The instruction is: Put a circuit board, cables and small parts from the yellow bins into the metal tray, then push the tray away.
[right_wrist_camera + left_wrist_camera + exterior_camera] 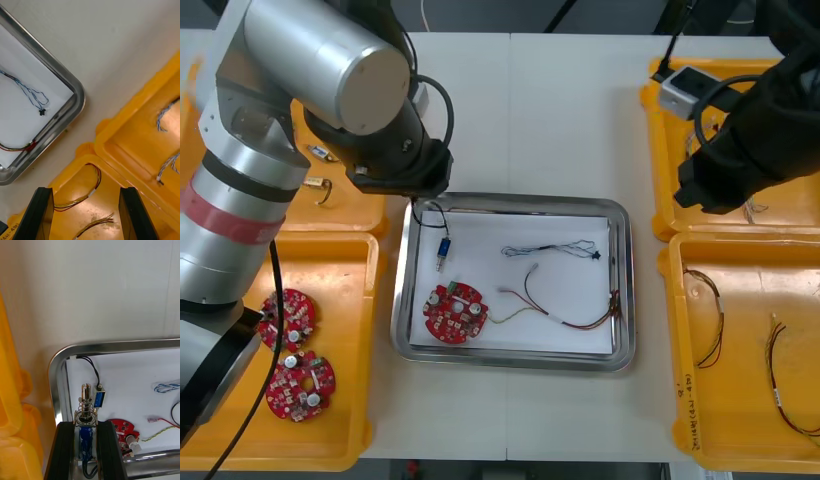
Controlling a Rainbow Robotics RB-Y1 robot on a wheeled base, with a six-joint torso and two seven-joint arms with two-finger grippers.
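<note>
Near-left bin [350,420] at 8 o'clock: two boards [300,386]. Tray [510,362] in the centre, bins just beside both side rims, open table past its far rim at 12. Inside I count one board [454,312], blue-white cable [555,249], red-yellow cable [565,310] and one small part [442,250]. Left gripper [85,425] at the tray's 11 o'clock corner, clamped on a second part [86,401]. Right gripper [86,210] at 2 o'clock, spread wide over the near-right bin [112,195].
</note>
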